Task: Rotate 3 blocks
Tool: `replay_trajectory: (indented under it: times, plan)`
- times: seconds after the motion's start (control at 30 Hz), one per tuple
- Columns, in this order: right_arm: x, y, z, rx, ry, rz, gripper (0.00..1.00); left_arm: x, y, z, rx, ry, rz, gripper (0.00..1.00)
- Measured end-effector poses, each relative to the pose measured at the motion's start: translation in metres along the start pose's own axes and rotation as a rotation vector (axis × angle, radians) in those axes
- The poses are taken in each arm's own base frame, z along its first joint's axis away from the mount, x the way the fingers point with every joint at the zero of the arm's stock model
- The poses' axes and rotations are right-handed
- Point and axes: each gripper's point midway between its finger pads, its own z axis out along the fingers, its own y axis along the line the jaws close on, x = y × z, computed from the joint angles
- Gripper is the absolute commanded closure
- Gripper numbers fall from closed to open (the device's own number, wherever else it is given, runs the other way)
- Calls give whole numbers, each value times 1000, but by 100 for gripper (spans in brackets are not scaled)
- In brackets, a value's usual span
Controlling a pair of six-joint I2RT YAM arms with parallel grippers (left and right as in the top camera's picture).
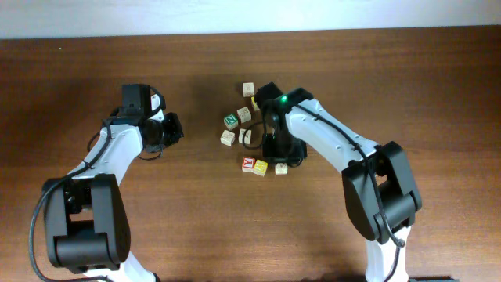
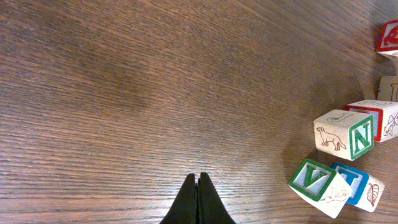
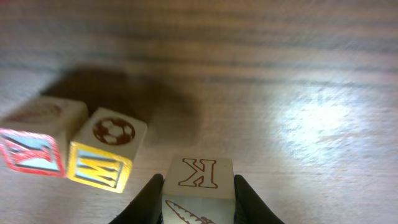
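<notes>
1. While I watch remotely, the biggest thing is one dark, fine-grained wooden table (image 1: 94,63).
2. Two white-and-black arms reach over it.
3. My left gripper (image 2: 198,186) is clenched on nothing, its fingers pressed together.
4. My right gripper (image 3: 199,183) grasps one pale cube, the K block (image 3: 199,169).
5. Just left of that gripper sit two more: a yellow M block (image 3: 102,163) and a red-lettered block (image 3: 31,152).
6. Overhead, I count at least eight small, square-edged blocks (image 1: 245,114) clustered around that gripper.
</notes>
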Motion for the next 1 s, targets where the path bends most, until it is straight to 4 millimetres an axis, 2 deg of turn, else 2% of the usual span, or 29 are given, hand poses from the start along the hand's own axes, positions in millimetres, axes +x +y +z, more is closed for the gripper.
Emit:
replay_trajectory:
  times: [0.1, 0.23, 0.5, 0.53, 0.6, 0.63, 0.87, 0.93, 0.97, 1.0]
  plan:
    - [7, 7, 10, 3, 1, -8, 74, 1, 5, 0, -25, 3, -3, 100]
    - [-7, 20, 10, -37, -63, -13, 74, 1, 5, 0, -28, 2, -3, 100]
    - [-26, 28, 8, -60, -146, -45, 73, 1, 5, 0, -28, 2, -3, 100]
    - [-25, 28, 8, -59, -146, -49, 73, 1, 5, 0, -28, 2, -3, 100]
    - [-24, 30, 8, -55, -147, -60, 61, 1, 5, 0, -28, 2, -3, 100]
    - [-23, 31, 8, -54, -146, -68, 59, 1, 5, 0, -28, 2, -3, 100]
    - [-19, 27, 7, -38, -126, -69, 62, 3, 6, 0, -31, 9, -5, 100]
    - [-27, 25, -19, -66, -175, -64, 62, 8, 7, 0, -37, 26, -8, 100]
    - [-29, 12, -44, -79, -200, -37, 63, 12, 4, 1, -41, 41, -1, 100]
    - [-33, 5, -50, -82, -210, -33, 69, 17, -3, 3, -36, 51, 18, 100]
